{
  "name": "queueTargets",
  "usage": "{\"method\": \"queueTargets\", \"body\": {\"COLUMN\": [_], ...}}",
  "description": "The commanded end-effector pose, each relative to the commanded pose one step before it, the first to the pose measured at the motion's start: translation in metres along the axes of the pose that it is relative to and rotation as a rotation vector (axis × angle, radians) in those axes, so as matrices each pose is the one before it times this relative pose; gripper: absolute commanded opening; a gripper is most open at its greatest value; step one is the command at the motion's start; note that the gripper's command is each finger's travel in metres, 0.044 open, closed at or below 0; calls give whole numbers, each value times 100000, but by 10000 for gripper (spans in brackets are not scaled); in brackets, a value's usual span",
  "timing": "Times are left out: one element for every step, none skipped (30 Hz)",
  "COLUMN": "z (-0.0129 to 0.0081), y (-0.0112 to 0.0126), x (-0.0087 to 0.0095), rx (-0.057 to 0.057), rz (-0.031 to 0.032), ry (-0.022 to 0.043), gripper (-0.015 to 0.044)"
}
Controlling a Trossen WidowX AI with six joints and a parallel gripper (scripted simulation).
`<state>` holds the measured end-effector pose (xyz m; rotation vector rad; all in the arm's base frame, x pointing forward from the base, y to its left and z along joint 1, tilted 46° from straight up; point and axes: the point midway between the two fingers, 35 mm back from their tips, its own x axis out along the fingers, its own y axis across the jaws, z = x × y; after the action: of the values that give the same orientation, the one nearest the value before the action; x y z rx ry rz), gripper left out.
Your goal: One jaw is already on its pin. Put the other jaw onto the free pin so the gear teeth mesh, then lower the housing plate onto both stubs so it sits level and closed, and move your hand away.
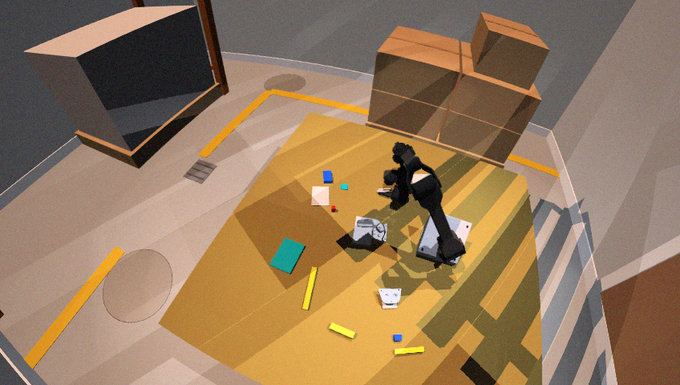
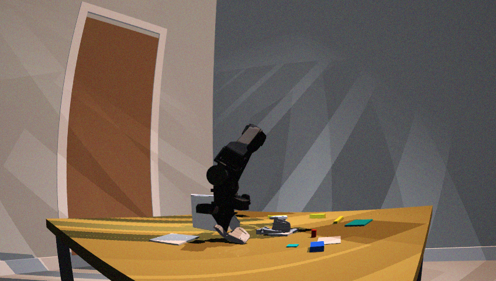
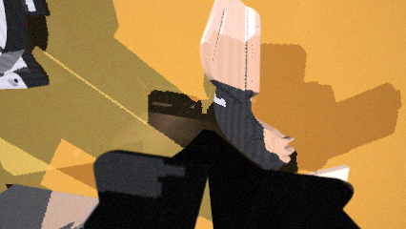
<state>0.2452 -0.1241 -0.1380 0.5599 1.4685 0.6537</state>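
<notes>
The loose gear jaw (image 1: 383, 190) (image 2: 238, 234) (image 3: 232, 52) could slide away or flip over, because it seems tilted against the tip of the pincer (image 1: 393, 197) (image 2: 227, 229) (image 3: 208, 132), with one end raised. If the arm presses lower, I think the jaw may be pushed over the table instead of lifted. The pincer is clenched, and I see nothing between its fingers.

In the top view, the jaw lies at the left side of the pincer; in the exterior view it is under the tip and a little to the right. It is apart from the base assembly (image 1: 358, 233) (image 2: 278, 233) (image 3: 13, 80), which stands nearer and more left in the top view. Before meshing, the pincer probably must back off, open, and take the jaw squarely.
</notes>
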Motion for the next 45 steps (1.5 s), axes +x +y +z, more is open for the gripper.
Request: {"method": "queueTargets", "body": {"z": [-9, 18, 44, 43, 0, -43, -44, -18, 0, 0, 0, -45, 0, 0, 0, 0, 0, 0, 0, 0, 0, 0, 0, 0, 0, 0, 0, 0, 0, 0, 0, 0, 0, 0, 0, 0, 0, 0, 0, 0, 0, 0, 0, 0, 0], "y": [-540, 1, 11, 46, 110, 128, 95, 35, 0, 0, 0, -232, 0, 0, 0, 0, 0, 0, 0, 0, 0, 0, 0, 0, 0, 0, 0, 0, 0, 0, 0, 0, 0, 0, 0, 0, 0, 0, 0, 0, 0, 0, 0, 0, 0], "x": [-13, -243, -732, -1232, -1575, -1254, -756, -252, 0, 0, 0, 695, 0, 0, 0, 0, 0, 0, 0, 0, 0, 0, 0, 0, 0, 0, 0, 0, 0, 0, 0, 0, 0, 0, 0, 0, 0, 0, 0, 0, 0, 0, 0, 0, 0], "rx": [-241, 13, 39, 63, 76, 57, 32, 11, 0, 0, 0, 867, 0, 0, 0, 0, 0, 0, 0, 0, 0, 0, 0, 0, 0, 0, 0, 0, 0, 0, 0, 0, 0, 0, 0, 0, 0, 0, 0, 0, 0, 0, 0, 0, 0], "rz": [-110, -13, -35, -41, -22, 7, 14, 6, 0, 0, 0, 250, 0, 0, 0, 0, 0, 0, 0, 0, 0, 0, 0, 0, 0, 0, 0, 0, 0, 0, 0, 0, 0, 0, 0, 0, 0, 0, 0, 0, 0, 0, 0, 0, 0], "ry": [330, -10, -30, -47, -54, -39, -22, -7, 0, 0, 0, -677, 0, 0, 0, 0, 0, 0, 0, 0, 0, 0, 0, 0, 0, 0, 0, 0, 0, 0, 0, 0, 0, 0, 0, 0, 0, 0, 0, 0, 0, 0, 0, 0, 0], "gripper": [0, 0, 0, 0, 0, 0, 0, 0, 0, 0, 0, 26, 53, 79, 105, 131, 158, 184, 210, 236, 263, 289, 315, 341, 368, 394, 420, 440, 440, 440, 440, 440, 440, 440, 440, 440, 440, 440, 440, 440, 440, 440, 440, 440, 440]}}
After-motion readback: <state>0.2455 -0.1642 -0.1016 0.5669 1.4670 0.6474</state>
